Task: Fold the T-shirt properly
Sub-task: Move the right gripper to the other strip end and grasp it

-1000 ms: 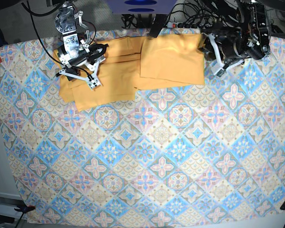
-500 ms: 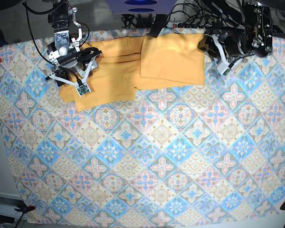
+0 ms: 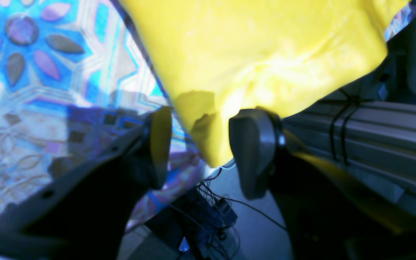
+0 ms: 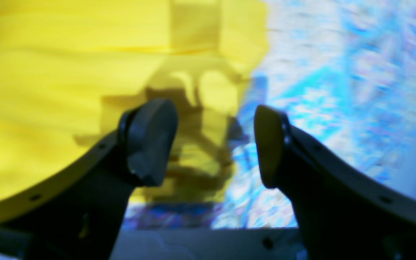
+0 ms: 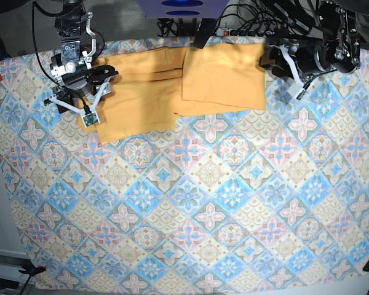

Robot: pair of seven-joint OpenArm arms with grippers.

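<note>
We see both grippers gaping at the shirt's outer edges.
The soft T-shirt lies half-folded; left gripper, right gripper, patterned tablecloth bare below.

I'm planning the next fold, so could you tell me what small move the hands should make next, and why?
Probably close the left hand on the T-shirt corner: it is open, with the cloth edge lying between its fingers. The right hand is also open at the opposite edge, so neither grips yet.
</note>
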